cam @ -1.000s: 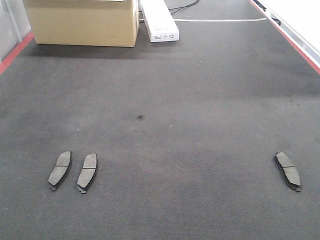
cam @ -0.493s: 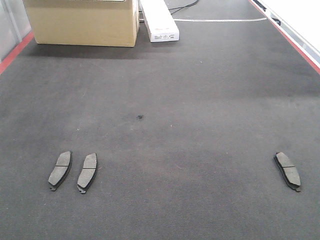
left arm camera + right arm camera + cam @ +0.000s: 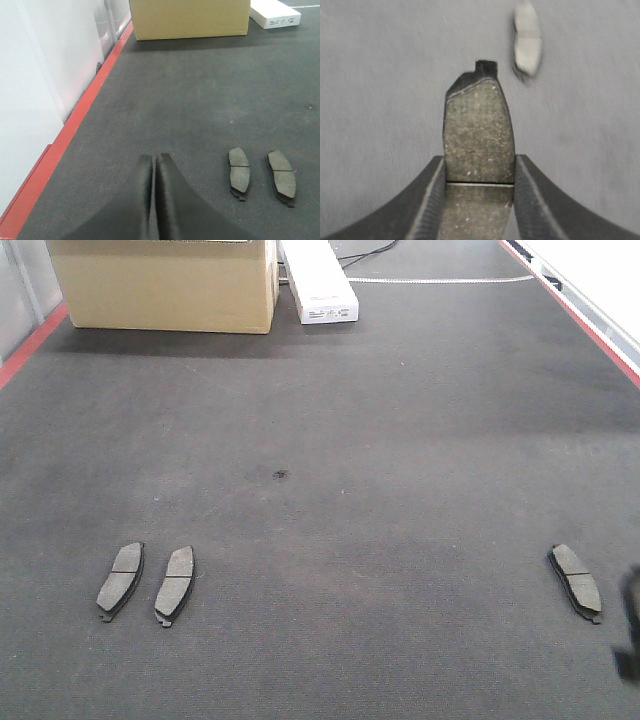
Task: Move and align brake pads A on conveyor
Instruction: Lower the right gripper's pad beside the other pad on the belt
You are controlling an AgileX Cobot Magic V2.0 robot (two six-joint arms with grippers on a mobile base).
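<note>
Your conveyor (image 3: 340,440) fills the front view, charcoal belt with red strips on both edges. At its far end sit a cardboard box (image 3: 165,285) and, just beside it, a white box (image 3: 320,282).

Three pads lie flat on the near part of the belt. Two sit side by side at the left, close but apart: left pad (image 3: 121,579) and second pad (image 3: 175,584), both roughly lengthwise to the belt. The third pad (image 3: 576,581) lies well apart near the right edge, angled the other way.

A dark blur at the lower right edge of the front view is probably your right arm; too smeared to confirm.

Right tool (image 3: 479,172): clamped on a fourth pad (image 3: 477,130), fingers on both long sides, above the belt.

Left tool (image 3: 154,162): fingers pressed together, holding nothing, left of the pair of pads.
</note>
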